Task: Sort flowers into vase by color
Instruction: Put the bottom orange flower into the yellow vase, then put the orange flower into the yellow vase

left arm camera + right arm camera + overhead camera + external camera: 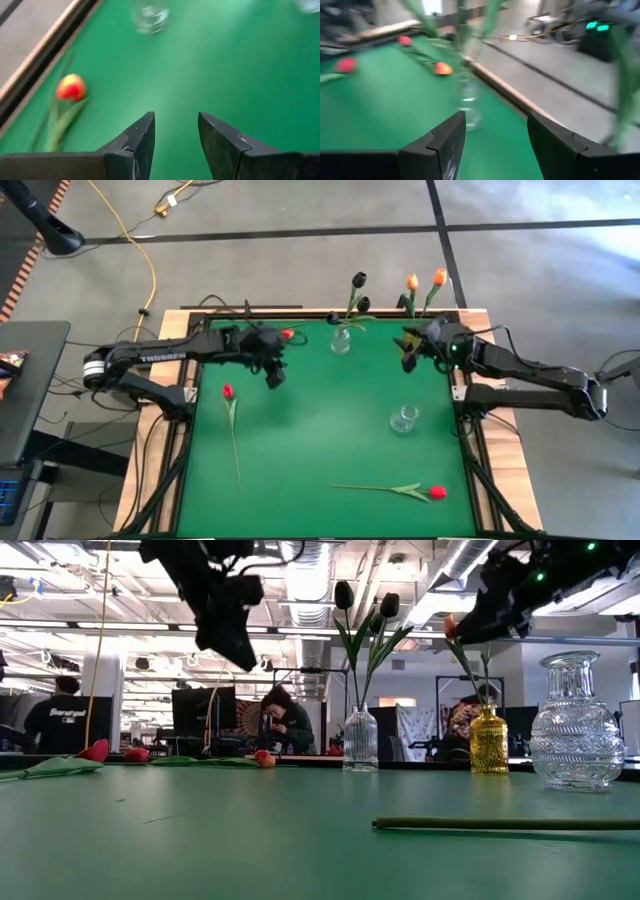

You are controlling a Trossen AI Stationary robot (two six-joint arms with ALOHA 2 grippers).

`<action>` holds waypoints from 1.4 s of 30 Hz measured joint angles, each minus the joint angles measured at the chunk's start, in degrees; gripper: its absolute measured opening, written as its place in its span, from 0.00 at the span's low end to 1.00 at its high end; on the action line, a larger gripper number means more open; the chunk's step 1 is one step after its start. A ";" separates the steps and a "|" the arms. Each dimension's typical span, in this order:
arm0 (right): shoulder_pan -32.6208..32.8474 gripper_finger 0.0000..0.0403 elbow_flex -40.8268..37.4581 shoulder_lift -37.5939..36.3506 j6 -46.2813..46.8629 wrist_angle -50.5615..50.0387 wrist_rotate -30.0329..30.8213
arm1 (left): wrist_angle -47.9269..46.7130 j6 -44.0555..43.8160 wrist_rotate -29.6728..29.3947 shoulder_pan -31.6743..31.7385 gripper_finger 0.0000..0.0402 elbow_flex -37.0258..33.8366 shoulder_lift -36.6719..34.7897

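While both arms hang above the green table [320, 430], the left gripper [274, 374] hovers at about ten o'clock with fingers spread and empty, and the right gripper [409, 350] at two o'clock is likewise spread. Clear vase [341, 340] at twelve o'clock holds three near-black tulips [358, 281]; the yellow vase [488, 752] at one o'clock holds orange tulips [426, 280]. An empty glass vase [404, 419] stands at four o'clock. Red tulips lie flat at nine o'clock [229, 393] and five o'clock [436, 493]; another [288, 335] lies near eleven.

Green table [320, 430]: three vases [404, 420], loose red tulips [437, 493].
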 joint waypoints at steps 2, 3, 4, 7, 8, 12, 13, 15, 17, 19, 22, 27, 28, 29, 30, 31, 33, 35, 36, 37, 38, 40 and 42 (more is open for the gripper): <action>3.07 0.59 0.16 0.02 2.56 -0.03 -0.35 | -0.71 2.67 0.46 4.16 0.35 0.00 0.00; 4.71 0.59 0.16 0.02 4.02 -0.16 -0.39 | -0.80 4.33 0.58 6.38 0.35 0.00 0.00; 6.27 0.59 0.16 0.02 5.34 -0.26 -0.44 | -1.07 5.96 0.54 8.59 0.35 0.00 0.00; 11.40 0.59 0.16 0.43 8.96 -0.68 -0.46 | -1.62 10.03 1.55 15.60 0.35 0.00 0.00; 13.20 0.59 0.16 0.74 10.12 -0.67 -0.46 | -1.62 11.08 2.71 17.91 0.35 0.00 0.00; 19.83 0.59 0.16 3.19 14.00 -0.55 -0.39 | -1.47 14.09 7.48 25.71 0.35 0.02 0.62; 21.38 0.59 0.16 4.03 14.80 -0.57 -0.21 | -1.48 14.48 8.43 27.25 0.35 0.02 1.25; 23.91 0.59 0.16 5.96 15.88 -0.52 0.05 | -1.76 15.05 10.85 30.31 0.35 0.02 3.39; 25.68 0.59 0.16 7.97 16.75 -0.38 0.11 | -1.66 15.85 13.16 32.28 0.35 0.02 6.41; 26.98 0.59 0.16 10.10 18.07 -0.15 0.13 | -1.88 16.97 13.59 33.38 0.35 0.02 9.81; 28.33 0.59 0.16 12.93 20.02 1.72 0.18 | -2.72 18.62 11.98 33.56 0.35 0.00 14.04; 30.31 0.59 0.16 17.20 21.01 4.87 0.20 | -5.27 21.78 8.34 33.14 0.35 -0.01 20.03; 30.68 0.59 0.16 17.91 21.09 5.29 0.20 | -5.46 22.33 7.66 33.00 0.35 0.00 21.06; 31.00 0.59 0.16 18.49 21.15 5.55 0.20 | -5.71 22.71 6.84 32.92 0.35 -0.02 22.01; 31.31 0.59 0.16 19.17 21.21 5.92 0.20 | -5.68 22.89 5.59 32.76 0.35 -0.02 22.85; 31.48 0.59 0.16 19.84 21.73 6.18 0.20 | -5.19 22.89 4.24 32.63 0.35 -0.02 23.57; 31.77 0.59 0.16 21.15 22.79 6.53 0.20 | -4.42 22.89 3.14 32.47 0.35 -0.02 24.45; 31.99 0.59 0.16 22.39 23.48 7.41 0.20 | -3.93 23.33 2.73 32.21 0.35 -0.02 24.70; 32.06 0.59 0.16 22.94 23.52 7.56 0.18 | -3.23 23.70 2.27 31.93 0.35 0.00 24.79; 32.25 0.59 0.16 23.43 23.55 7.80 0.18 | -2.81 23.95 1.73 31.73 0.35 0.00 24.86; 32.38 0.59 0.16 23.94 23.55 8.22 0.18 | -2.74 24.01 1.11 31.50 0.35 0.00 24.90; 32.64 0.59 0.16 24.76 23.57 8.65 0.16 | -1.76 24.25 0.34 31.11 0.35 0.00 24.90; 32.69 0.59 0.16 25.21 23.66 8.96 0.15 | -1.32 24.98 0.07 30.92 0.35 0.00 24.90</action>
